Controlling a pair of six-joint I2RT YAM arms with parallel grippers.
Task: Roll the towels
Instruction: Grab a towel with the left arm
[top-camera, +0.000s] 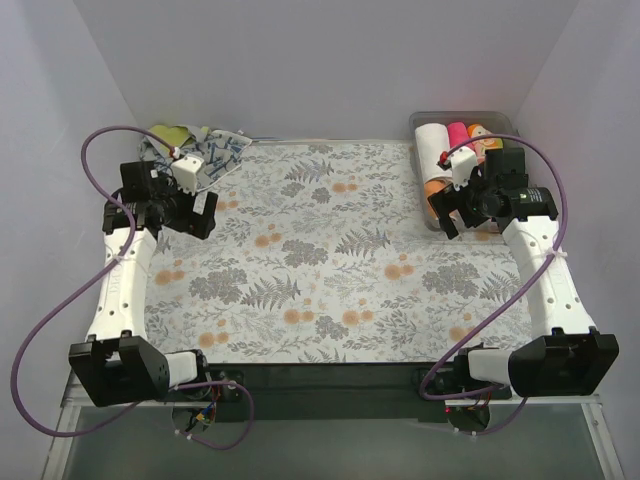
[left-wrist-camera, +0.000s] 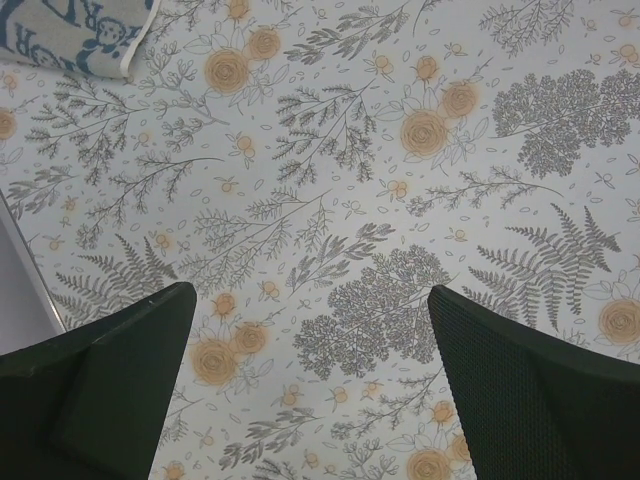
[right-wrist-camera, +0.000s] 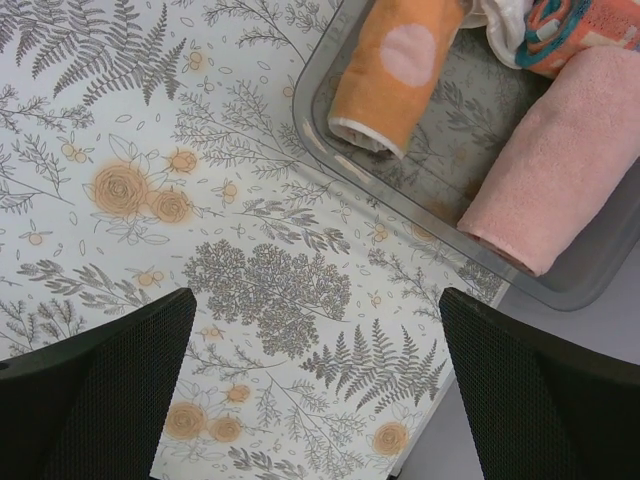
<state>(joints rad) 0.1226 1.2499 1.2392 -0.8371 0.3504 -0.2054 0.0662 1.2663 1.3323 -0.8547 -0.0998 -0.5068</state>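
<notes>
Open wide, gripping nothing: left end effector (left-wrist-camera: 310, 385) near loose towels (top-camera: 228, 148), right end effector (right-wrist-camera: 315, 390) beside bin (right-wrist-camera: 312, 130) of rolled towels (right-wrist-camera: 560, 170), over worktop (top-camera: 320, 260).

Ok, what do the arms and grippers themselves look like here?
The left arm and right arm have white links, black joints and bases, and a looping purple cable. Each wrist carries a white camera block. The left gripper and right gripper have black, textured fingers.

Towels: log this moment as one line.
left gripper open, empty, over floral tablecloth | right gripper open, empty, beside bin | rolled towels in bin | unrolled towel pile far-left corner, untouched
</notes>
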